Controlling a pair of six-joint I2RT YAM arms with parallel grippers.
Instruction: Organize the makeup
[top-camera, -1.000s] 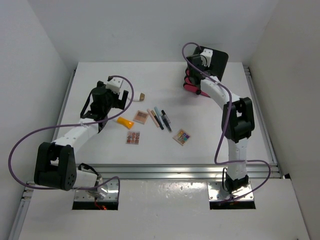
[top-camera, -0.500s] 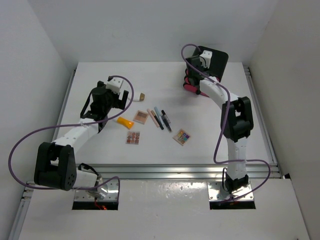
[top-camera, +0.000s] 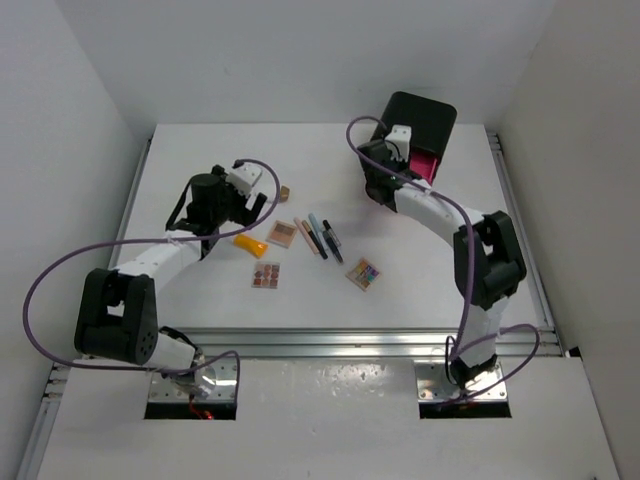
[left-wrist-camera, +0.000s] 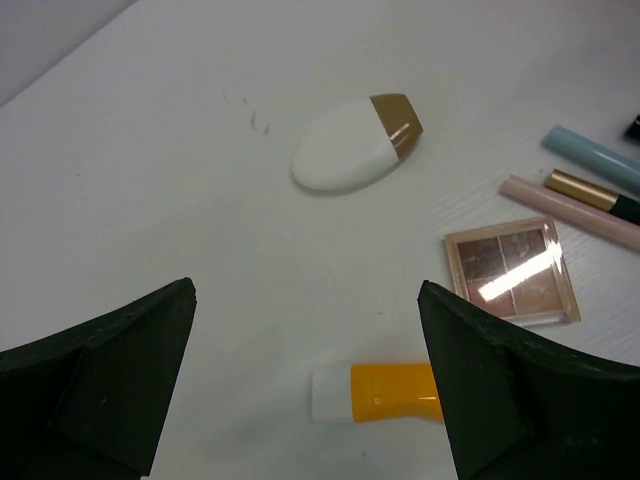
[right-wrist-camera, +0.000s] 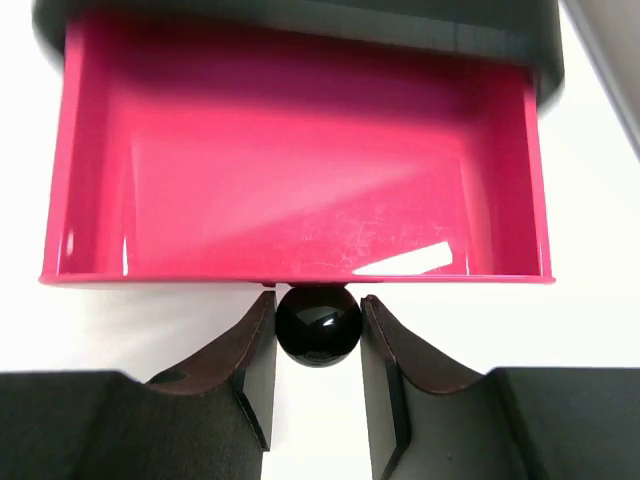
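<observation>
Grippers: left gripper (left-wrist-camera: 305, 300), jaws spread wide, poised over the table (left-wrist-camera: 150, 150) near the white compact (left-wrist-camera: 355, 145); right gripper (right-wrist-camera: 318, 345), jaws narrow, clamped on the black knob (right-wrist-camera: 318, 322) of a pulled-out pink drawer (right-wrist-camera: 300, 170) in the black box (top-camera: 425, 115). Makeup: compact, orange tube (left-wrist-camera: 385, 392), three palettes (top-camera: 282, 233) and pencils (top-camera: 320, 237), lying loose mid-table, apart from the box.

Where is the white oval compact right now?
Left wrist view: the white oval compact lies upper centre, left of the pencils, beyond the orange tube.
</observation>
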